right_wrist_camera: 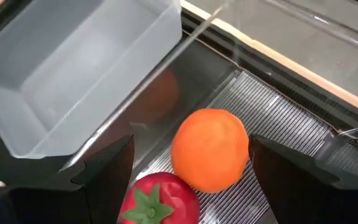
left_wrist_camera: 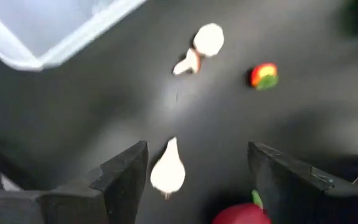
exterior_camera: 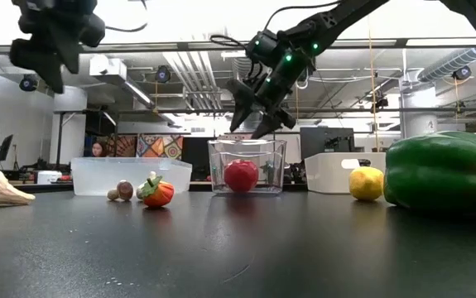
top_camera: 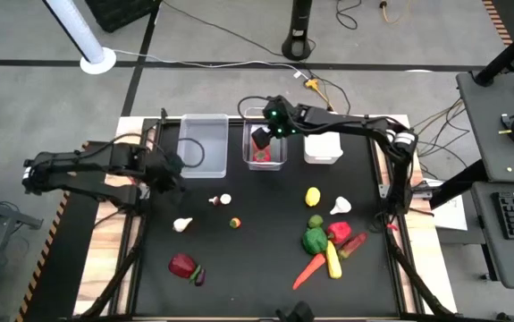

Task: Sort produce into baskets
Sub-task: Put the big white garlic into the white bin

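Three baskets (top_camera: 203,141) stand at twelve o'clock; the middle one (top_camera: 265,148) holds two pieces, an orange (right_wrist_camera: 210,149) and a red fruit (right_wrist_camera: 160,200). Right gripper (top_camera: 264,136) gapes empty above it; left gripper (left_wrist_camera: 197,180) is open at nine o'clock.

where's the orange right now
In the right wrist view, the orange lies inside the middle clear basket, touching a red fruit, below the open right hand.

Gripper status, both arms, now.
Left gripper: open, empty, above the white garlic.
Right gripper: open, empty, over the middle clear bin holding an orange and a red fruit.
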`<move>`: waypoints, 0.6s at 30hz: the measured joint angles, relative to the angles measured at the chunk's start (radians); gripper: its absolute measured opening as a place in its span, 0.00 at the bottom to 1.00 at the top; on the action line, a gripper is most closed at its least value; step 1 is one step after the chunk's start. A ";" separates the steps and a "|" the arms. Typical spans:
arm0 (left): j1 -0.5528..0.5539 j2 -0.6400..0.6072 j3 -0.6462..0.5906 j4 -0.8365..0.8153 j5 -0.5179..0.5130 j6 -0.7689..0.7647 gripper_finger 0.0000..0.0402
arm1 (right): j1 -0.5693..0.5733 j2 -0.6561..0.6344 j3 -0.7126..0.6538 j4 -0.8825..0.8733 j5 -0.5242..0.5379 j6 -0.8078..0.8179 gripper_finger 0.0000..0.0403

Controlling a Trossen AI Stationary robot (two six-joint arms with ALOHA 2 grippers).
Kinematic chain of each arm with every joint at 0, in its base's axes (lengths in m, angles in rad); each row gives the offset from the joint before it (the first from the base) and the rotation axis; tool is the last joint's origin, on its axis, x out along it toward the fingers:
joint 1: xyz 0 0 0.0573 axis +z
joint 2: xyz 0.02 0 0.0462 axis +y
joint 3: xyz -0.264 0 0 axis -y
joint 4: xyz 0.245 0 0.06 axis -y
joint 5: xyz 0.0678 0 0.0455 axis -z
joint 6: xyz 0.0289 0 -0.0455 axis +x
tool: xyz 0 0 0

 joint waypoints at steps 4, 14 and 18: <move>-0.088 0.051 -0.024 -0.001 -0.001 -0.056 0.64 | 0.011 -0.035 0.000 0.001 0.000 0.000 0.76; -0.306 0.230 -0.185 0.080 0.074 -0.147 0.64 | 0.030 -0.106 0.000 -0.002 0.000 0.009 0.76; -0.342 0.298 -0.233 0.150 0.070 -0.153 0.64 | 0.033 -0.119 0.000 -0.003 0.000 0.011 0.76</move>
